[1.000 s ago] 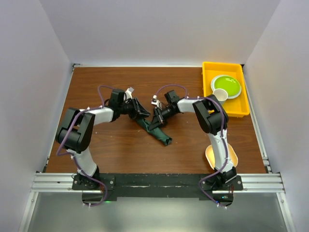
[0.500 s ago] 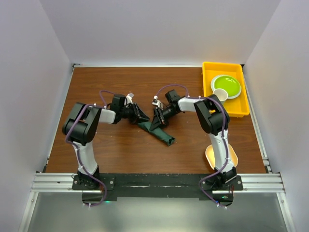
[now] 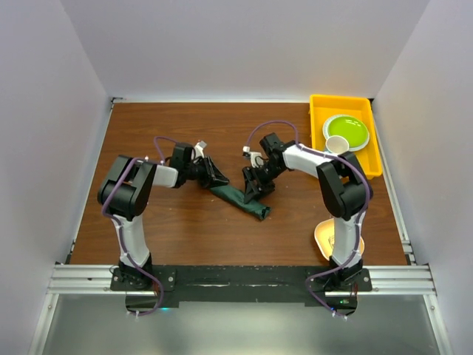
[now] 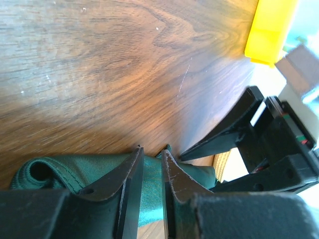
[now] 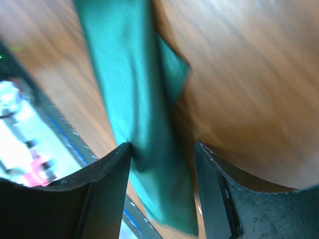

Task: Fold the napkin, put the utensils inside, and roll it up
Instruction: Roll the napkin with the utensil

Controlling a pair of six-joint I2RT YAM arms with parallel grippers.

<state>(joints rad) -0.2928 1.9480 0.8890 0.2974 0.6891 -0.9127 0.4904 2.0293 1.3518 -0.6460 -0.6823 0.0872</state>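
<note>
Nearest, a pale plate [image 3: 323,237] lies right of the rolled napkin [image 3: 247,207]. At the napkin's left end, the left gripper [image 4: 151,149] pinches cloth in a narrow gap. The right gripper [image 5: 162,147] straddles the napkin, fingers wide. Beyond it, far right, sits the yellow tray [image 3: 318,122].

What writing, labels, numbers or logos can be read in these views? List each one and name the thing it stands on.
No text can be read in any view.
Yellow tray, green plate and napkin: plain, no print shows.
Pink and white patch at the left edge of the right wrist view: too blurred to tell whether it holds any writing.
</note>
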